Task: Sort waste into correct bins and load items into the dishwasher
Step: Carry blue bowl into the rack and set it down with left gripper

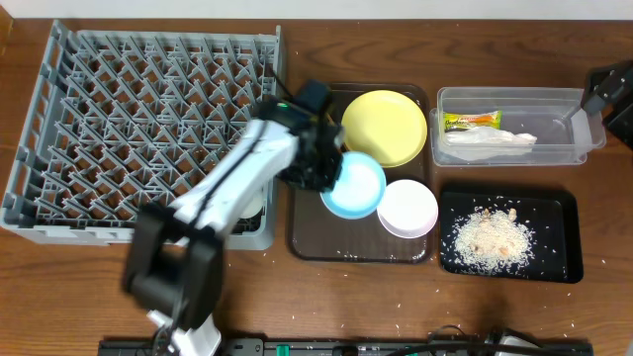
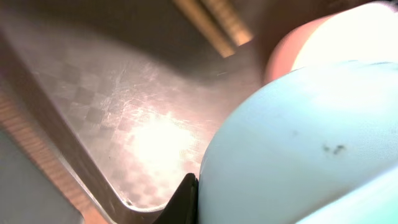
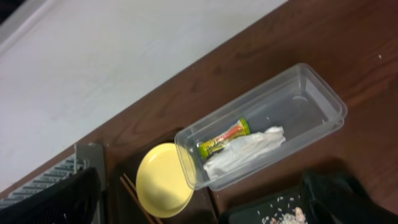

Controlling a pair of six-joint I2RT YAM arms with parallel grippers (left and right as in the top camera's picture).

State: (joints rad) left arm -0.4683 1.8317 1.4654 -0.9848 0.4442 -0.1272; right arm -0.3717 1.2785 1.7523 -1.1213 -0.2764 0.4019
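Left claw (image 1: 326,170) pinches the light-blue bowl (image 1: 358,186) by its rim — thin hold, I judge; it could slip onto the white bowl (image 1: 407,208). Right claw (image 1: 605,91) spread.

Items I count outside the job:

1. Table (image 1: 593,316): brown wood with visible grain. It carries the serving tray.
2. Serving tray (image 1: 309,227): dark brown, rectangular, with a raised rim and rounded corners. It sits about mid-table, long sides running from far edge to near edge. From my left wrist, its floor looks glossy and scuffed, with a faint check pattern.
3. Black strip (image 1: 326,347): lies along the table's near edge.
4. Pale surface (image 3: 93,56): plain grey-white, beyond the table's far edge.
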